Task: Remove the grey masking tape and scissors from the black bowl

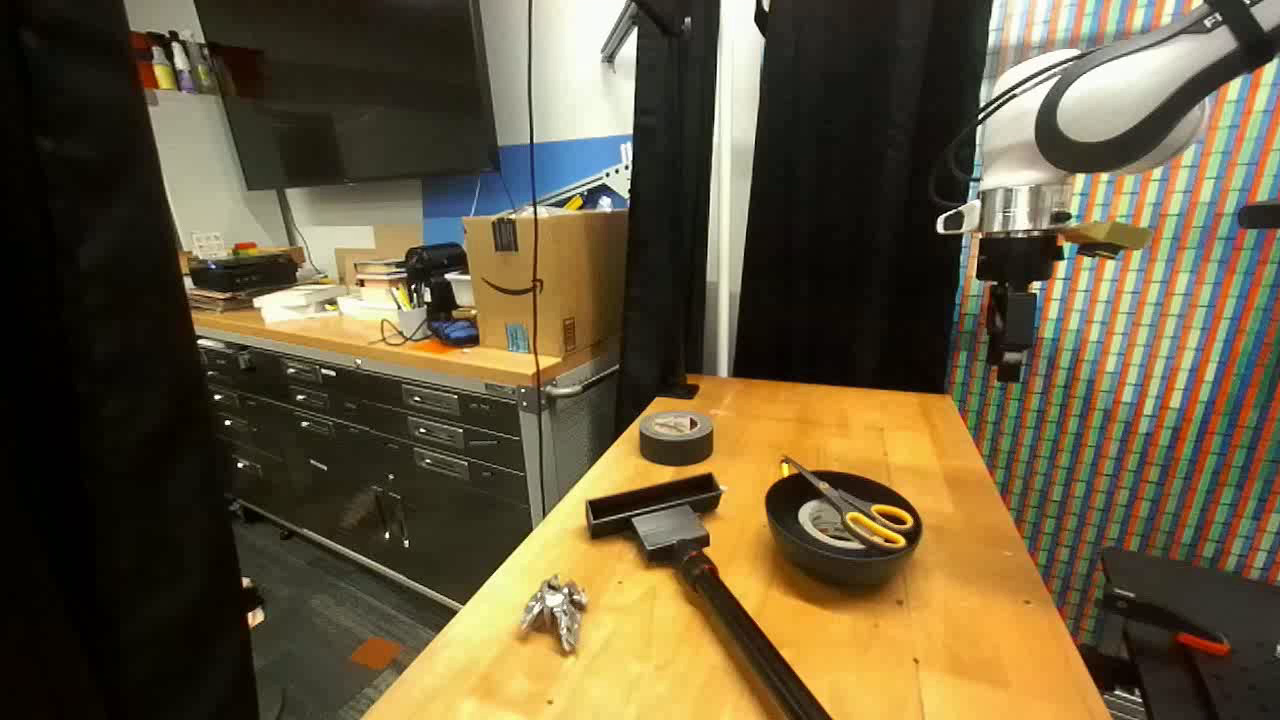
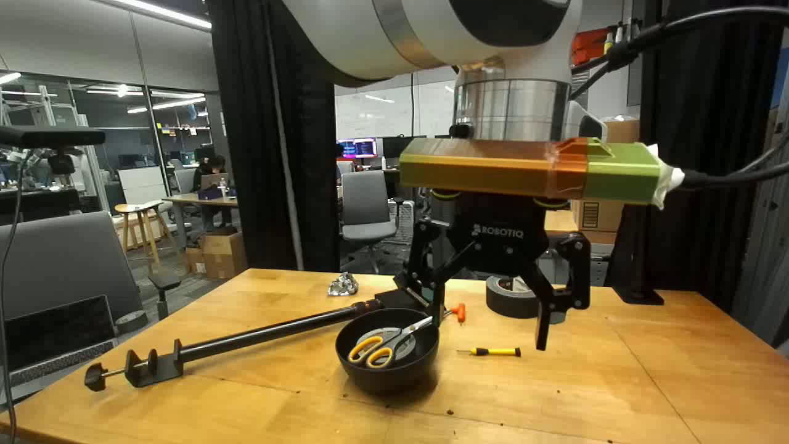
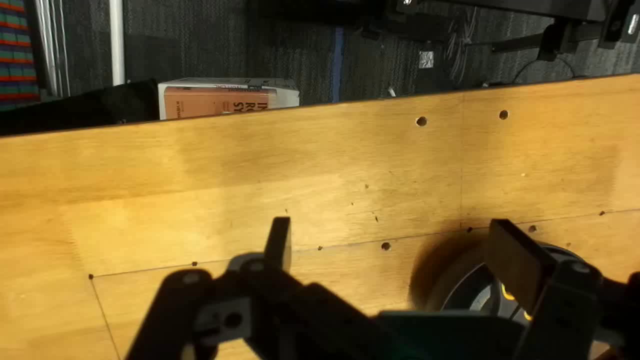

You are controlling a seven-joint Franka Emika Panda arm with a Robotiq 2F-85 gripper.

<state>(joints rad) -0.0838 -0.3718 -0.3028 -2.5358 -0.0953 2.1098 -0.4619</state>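
Note:
The black bowl (image 1: 842,570) stands upright on the wooden table and also shows in an exterior view (image 2: 388,379). The light grey masking tape (image 1: 822,521) lies inside it. The scissors (image 1: 848,505) rest on the tape, with yellow-orange handles inside the bowl and blades reaching over the rim; they also show in an exterior view (image 2: 400,338). My gripper (image 2: 489,333) is open and empty, raised above the table to one side of the bowl. In the wrist view, a finger of the gripper (image 3: 390,230) hides part of the bowl (image 3: 465,287) at lower right.
A squat dark grey tape roll (image 1: 676,442), a black long-handled tool (image 1: 745,635) and a silvery metal bunch (image 1: 556,608) lie on the table. A yellow screwdriver (image 2: 496,352) and an orange-handled tool (image 2: 460,312) lie near the bowl. A table edge crosses the wrist view.

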